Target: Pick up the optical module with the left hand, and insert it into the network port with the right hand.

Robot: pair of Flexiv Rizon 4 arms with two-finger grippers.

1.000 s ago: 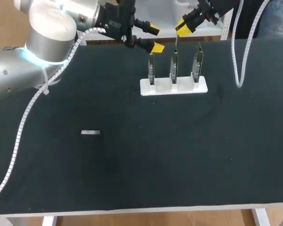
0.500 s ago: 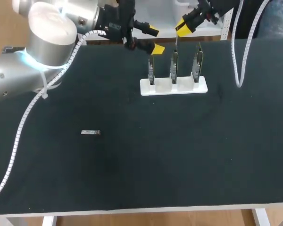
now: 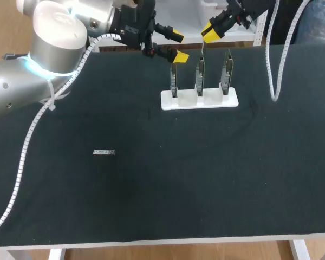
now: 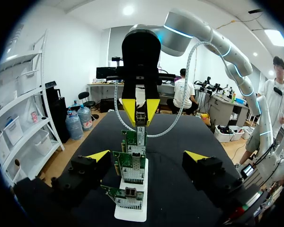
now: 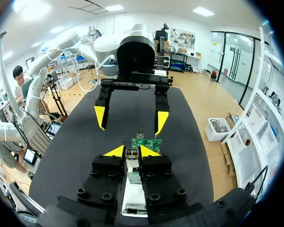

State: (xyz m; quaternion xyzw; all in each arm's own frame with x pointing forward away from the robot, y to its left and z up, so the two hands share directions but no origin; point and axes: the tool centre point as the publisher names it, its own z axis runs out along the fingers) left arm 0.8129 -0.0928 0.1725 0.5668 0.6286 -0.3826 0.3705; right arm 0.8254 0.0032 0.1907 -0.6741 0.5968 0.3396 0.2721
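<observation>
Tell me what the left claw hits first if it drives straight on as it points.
Probably the nearest network card on the stand, lined up between the fingers of the open left claw. Height is unclear; above the cards, it would meet the right claw and its optical module.

We are in a robotics lab. Our two grey arms, the left arm [image 3: 54,49] and the right arm [image 4: 194,28], trail white ribbed cables [image 3: 268,59] and come in over a table [image 3: 151,206] covered by a black mat. On it a white stand [image 3: 199,99] holds three bare network cards [image 4: 132,166] upright in a row. The right fingers [image 4: 152,106] pinch a small module [image 4: 140,118] above them.
</observation>
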